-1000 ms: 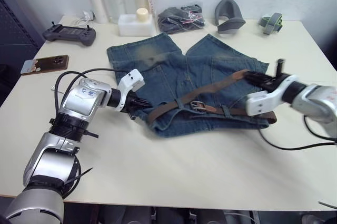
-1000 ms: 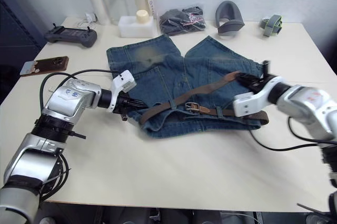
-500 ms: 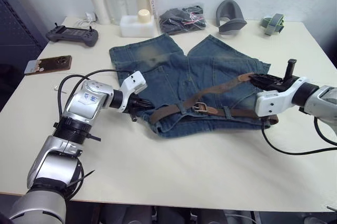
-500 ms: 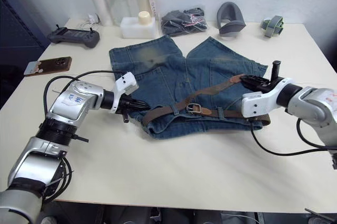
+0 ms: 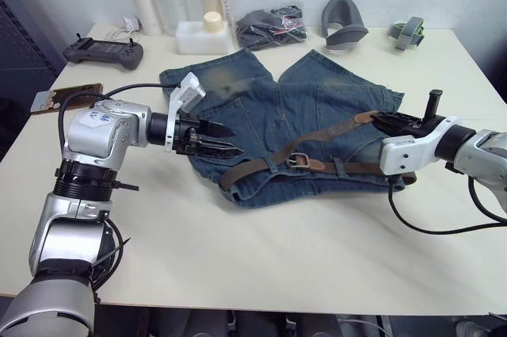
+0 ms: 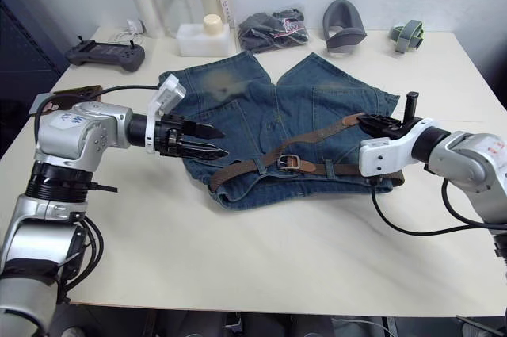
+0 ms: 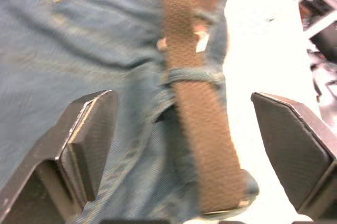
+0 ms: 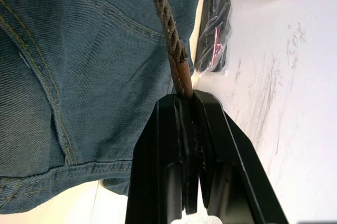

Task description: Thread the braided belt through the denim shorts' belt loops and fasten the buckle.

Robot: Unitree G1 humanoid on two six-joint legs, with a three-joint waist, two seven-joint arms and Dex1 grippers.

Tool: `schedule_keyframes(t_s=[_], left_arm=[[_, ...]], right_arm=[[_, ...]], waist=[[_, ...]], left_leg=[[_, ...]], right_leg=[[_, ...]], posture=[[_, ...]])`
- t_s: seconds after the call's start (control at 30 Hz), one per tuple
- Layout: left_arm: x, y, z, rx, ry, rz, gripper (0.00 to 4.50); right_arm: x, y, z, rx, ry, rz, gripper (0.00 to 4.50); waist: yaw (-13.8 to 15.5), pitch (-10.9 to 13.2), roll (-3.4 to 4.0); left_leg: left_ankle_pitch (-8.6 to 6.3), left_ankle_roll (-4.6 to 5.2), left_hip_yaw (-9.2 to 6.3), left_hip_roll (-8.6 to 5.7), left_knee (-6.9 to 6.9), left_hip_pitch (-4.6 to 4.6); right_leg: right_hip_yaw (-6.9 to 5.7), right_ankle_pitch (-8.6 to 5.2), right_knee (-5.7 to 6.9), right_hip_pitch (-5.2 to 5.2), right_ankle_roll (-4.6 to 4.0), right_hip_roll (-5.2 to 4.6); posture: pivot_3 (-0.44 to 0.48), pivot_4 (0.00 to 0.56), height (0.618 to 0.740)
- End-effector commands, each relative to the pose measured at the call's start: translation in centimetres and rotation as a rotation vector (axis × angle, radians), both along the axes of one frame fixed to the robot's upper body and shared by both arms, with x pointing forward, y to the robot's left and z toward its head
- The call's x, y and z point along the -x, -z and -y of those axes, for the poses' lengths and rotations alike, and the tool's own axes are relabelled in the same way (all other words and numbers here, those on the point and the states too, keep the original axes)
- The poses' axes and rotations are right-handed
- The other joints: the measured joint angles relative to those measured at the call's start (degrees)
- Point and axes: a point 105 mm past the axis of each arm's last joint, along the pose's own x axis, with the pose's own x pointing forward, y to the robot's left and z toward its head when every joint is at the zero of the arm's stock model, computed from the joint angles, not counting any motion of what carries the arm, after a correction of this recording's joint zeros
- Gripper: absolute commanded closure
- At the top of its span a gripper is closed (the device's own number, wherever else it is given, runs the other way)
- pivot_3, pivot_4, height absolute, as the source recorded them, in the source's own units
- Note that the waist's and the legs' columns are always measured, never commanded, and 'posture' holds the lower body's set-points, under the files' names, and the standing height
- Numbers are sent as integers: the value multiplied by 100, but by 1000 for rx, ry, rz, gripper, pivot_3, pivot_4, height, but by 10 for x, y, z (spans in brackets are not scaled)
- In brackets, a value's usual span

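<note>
Right gripper (image 5: 379, 120) is pinched tight on the tapered tip of the dark-brown braided belt (image 5: 317, 135), keeping it taut across the spread mid-blue denim shorts (image 5: 261, 107), while the left gripper (image 5: 223, 138) hovers agape beside the waistband, empty.

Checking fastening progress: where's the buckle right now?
In the left eye view the buckle lies on the denim shorts at mid-waistband, between the open left gripper and the right gripper pinching the braided belt tip.
</note>
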Motion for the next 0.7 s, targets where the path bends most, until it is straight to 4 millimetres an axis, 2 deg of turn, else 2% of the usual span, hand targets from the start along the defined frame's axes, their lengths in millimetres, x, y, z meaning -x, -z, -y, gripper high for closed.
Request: schedule_keyframes(t_s=[0.03,0.2,0.47,0.57,0.7], left_arm=[[9,-3,9,15,40,3,57],[1,-7,25,25,26,88,57],[-4,-29,113,90,27,424,57],[-17,-22,133,-4,0,596,57],[-26,-11,146,-83,-6,704,57]], right_arm=[[5,-10,-7,-23,-24,44,4500],[9,-2,-12,-45,-26,17,4500],[13,4,-15,-113,14,-75,4500],[14,1,-15,-136,28,-91,4500],[15,-3,-17,-162,39,-107,4500]], waist=[[1,0,0],[13,0,0],[65,1,-3],[50,2,-3],[14,2,-3]], left_leg=[[0,0,0,0,0,0],[0,0,0,0,1,-1],[0,3,1,-2,2,-6],[1,3,5,-2,1,-1],[1,3,15,-1,-2,8]], right_leg=[[0,0,0,0,0,0],[0,0,1,0,0,0],[0,5,-5,2,10,0],[0,6,-3,2,11,1],[5,5,5,1,10,2]], posture=[[0,150,649],[0,150,649],[0,150,649],[0,150,649],[0,150,649]])
